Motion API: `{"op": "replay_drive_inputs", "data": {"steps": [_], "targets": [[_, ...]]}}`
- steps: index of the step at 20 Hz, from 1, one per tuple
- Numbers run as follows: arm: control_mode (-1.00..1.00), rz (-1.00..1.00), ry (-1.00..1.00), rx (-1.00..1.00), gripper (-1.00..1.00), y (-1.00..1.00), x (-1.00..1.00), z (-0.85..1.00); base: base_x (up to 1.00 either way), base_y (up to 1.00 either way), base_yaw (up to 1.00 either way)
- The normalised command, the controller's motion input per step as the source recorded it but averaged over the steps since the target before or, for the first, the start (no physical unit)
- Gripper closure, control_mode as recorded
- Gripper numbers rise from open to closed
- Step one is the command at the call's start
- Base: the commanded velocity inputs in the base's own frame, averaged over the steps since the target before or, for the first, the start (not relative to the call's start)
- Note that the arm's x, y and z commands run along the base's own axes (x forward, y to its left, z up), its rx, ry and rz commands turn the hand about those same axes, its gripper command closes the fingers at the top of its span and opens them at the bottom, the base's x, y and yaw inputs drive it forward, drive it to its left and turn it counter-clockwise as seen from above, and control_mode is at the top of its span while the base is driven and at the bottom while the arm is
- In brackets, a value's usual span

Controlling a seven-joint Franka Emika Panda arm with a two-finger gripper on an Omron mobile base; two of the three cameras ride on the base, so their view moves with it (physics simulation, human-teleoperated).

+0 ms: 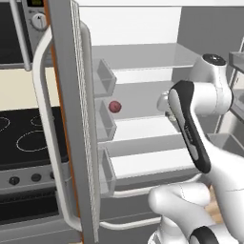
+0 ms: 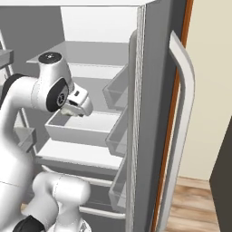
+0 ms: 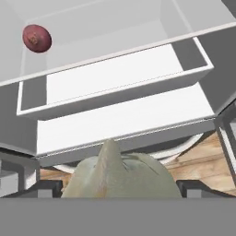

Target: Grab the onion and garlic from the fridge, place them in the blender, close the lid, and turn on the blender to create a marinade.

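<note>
My gripper (image 3: 120,188) is clamped on the garlic (image 3: 120,173), one dark finger tip against each side of the pale bulb, spread wide because the bulb is broad. I am holding it in the air at the open front of the fridge (image 1: 143,128), level with its middle shelves (wooden floor shows beneath it in the hand view). The onion (image 1: 115,106) lies further inside the fridge, on a middle shelf toward the front edge, near the door's side and well apart from the garlic. The fridge door (image 1: 71,119) stands wide open.
</note>
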Motion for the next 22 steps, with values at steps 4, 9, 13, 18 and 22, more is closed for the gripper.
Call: {"op": "replay_drive_inputs", "data": {"steps": [4, 9, 13, 18, 22], "targets": [[1.0, 0.0, 0.0, 0.0, 1.0, 0.0, 0.0, 0.0, -0.89, 0.01, 0.0], [1.0, 0.0, 0.0, 0.0, 1.0, 0.0, 0.0, 0.0, -1.0, 0.0, 0.0], [1.0, 0.0, 0.0, 0.0, 1.0, 0.0, 0.0, 0.0, -0.96, 0.0, 0.0], [1.0, 0.0, 0.0, 0.0, 1.0, 0.0, 0.0, 0.0, -0.64, 0.25, 0.1], [1.0, 0.0, 0.0, 0.0, 1.0, 0.0, 0.0, 0.0, -0.48, 0.44, 0.36]]}}
